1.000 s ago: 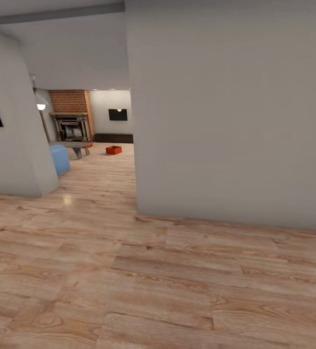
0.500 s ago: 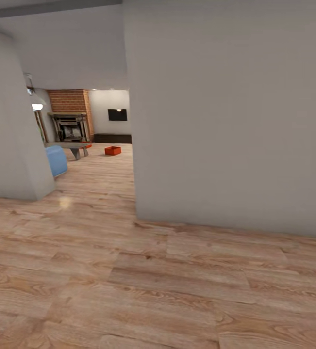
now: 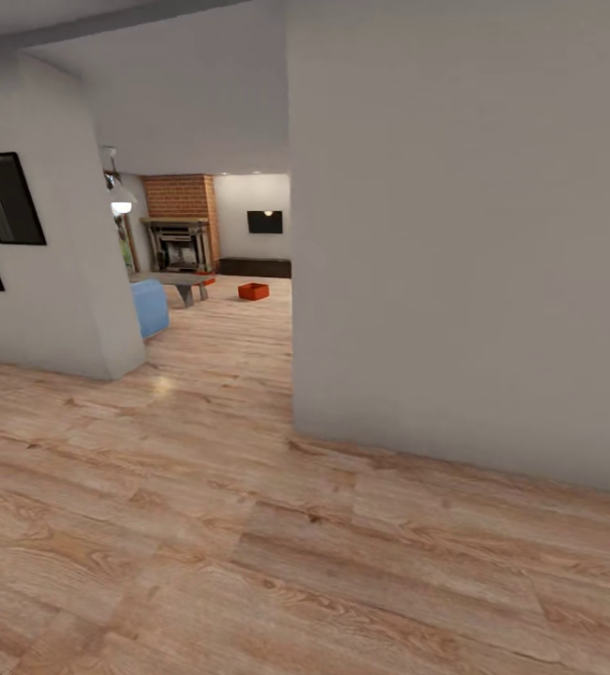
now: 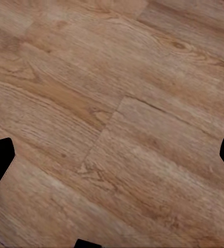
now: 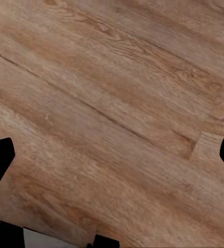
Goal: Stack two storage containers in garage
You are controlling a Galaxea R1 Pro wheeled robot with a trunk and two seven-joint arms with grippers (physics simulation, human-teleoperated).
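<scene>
The robot is standing on light wood plank flooring [image 3: 248, 525] in a passage, looking past a large plain grey wall [image 3: 464, 244] toward the living room, so the step in hand appears to be the approach to fetch the first bin. One small orange-red rectangular plastic storage container [image 3: 253, 292] is sitting on the planks far ahead, near a grey low table [image 3: 175, 280] and a light-blue sofa end [image 3: 150, 307], with a brick fireplace [image 3: 181, 234] behind. A second container cannot be made out for certain. The left end effector [image 4: 112, 155] and the right end effector [image 5: 112, 155] are both hanging over bare planks with fingertips spread wide at the frame edges, gripping nothing. The next move likely calls for driving through the opening, keeping off the wall corner, and stopping beside the container.
</scene>
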